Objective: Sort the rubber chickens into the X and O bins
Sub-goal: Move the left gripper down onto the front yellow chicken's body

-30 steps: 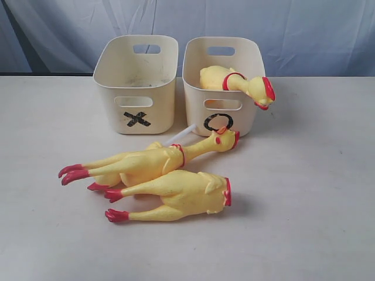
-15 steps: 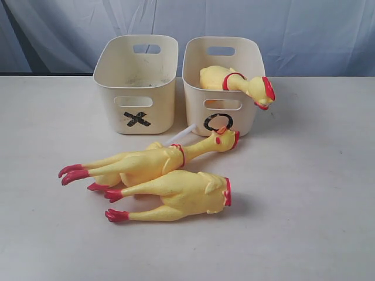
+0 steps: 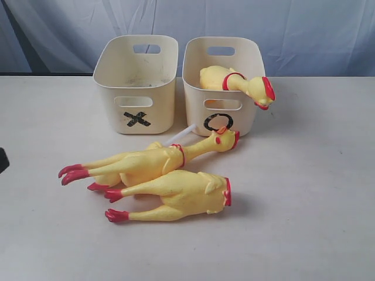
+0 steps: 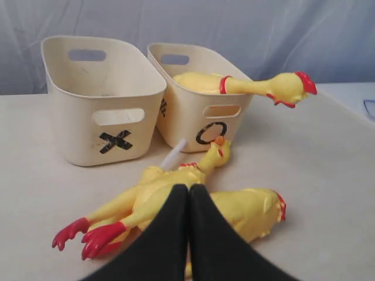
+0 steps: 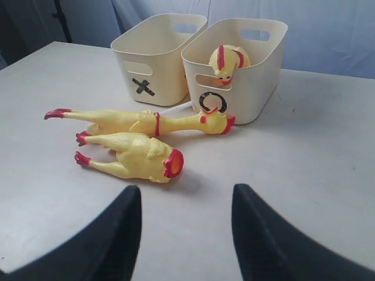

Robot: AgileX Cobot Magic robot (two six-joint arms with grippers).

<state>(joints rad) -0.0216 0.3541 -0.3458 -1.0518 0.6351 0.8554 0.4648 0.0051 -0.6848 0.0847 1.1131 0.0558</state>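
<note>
The X bin [image 3: 136,82] and the O bin [image 3: 221,88] stand side by side at the back. One rubber chicken [image 3: 234,82] lies in the O bin with its head hanging over the rim. A whole chicken [image 3: 152,163] and a headless one [image 3: 176,196] lie on the table in front. Behind them pokes the white stick [image 3: 179,136] of a leg piece, mostly hidden. My left gripper [image 4: 188,187] is shut and empty, hovering short of the two chickens. My right gripper [image 5: 186,190] is open above bare table, short of the headless chicken [image 5: 137,155].
A pale blue cloth backdrop [image 3: 304,29] hangs behind the bins. The beige table [image 3: 304,193] stretches wide to the right and front. A dark bit of the left arm [image 3: 2,159] shows at the left edge of the exterior view.
A dark piece of the left arm has come into the exterior view at its left edge. The chickens and bins have not moved.
</note>
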